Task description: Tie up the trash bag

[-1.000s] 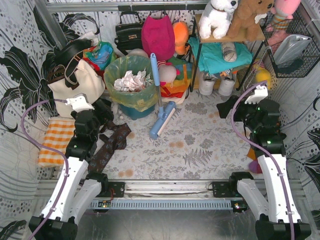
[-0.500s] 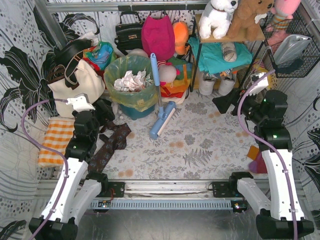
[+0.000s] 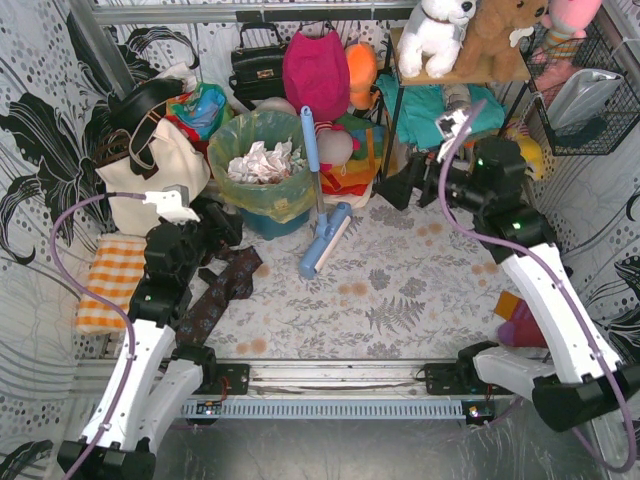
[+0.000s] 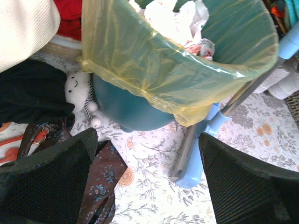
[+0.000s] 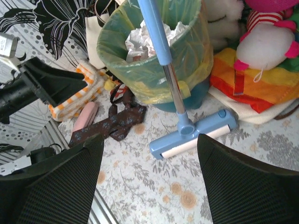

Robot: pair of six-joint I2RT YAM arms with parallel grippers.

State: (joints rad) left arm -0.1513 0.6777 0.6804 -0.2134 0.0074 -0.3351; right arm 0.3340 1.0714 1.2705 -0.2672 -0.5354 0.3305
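The trash bag [image 3: 262, 160] is thin yellow-green plastic lining a round teal bin [image 3: 268, 222] at the back left, its rim folded over the edge. Crumpled white paper [image 3: 258, 162] fills it. The left wrist view has the bag [image 4: 154, 60] just ahead of and above my left gripper [image 4: 147, 140], which is open and empty. From above, the left gripper [image 3: 215, 225] sits low beside the bin's left foot. My right gripper [image 3: 405, 185] hangs open and empty to the right of the bin, pointing at the bag [image 5: 154, 51] from a distance, fingers [image 5: 233, 182] wide apart.
A blue floor roller [image 3: 322, 240] leans its handle on the bin's right rim. A brown patterned tie [image 3: 225, 285] lies in front. A cream tote [image 3: 150, 165], an orange checked cloth [image 3: 110, 280], a rainbow cloth [image 5: 261, 88] and a shelf of stuffed toys [image 3: 470, 40] crowd the back.
My right arm has swung from the far right to the left and back, nearer the bin, its jaws narrowing slightly. The left gripper has edged a little toward the bin.
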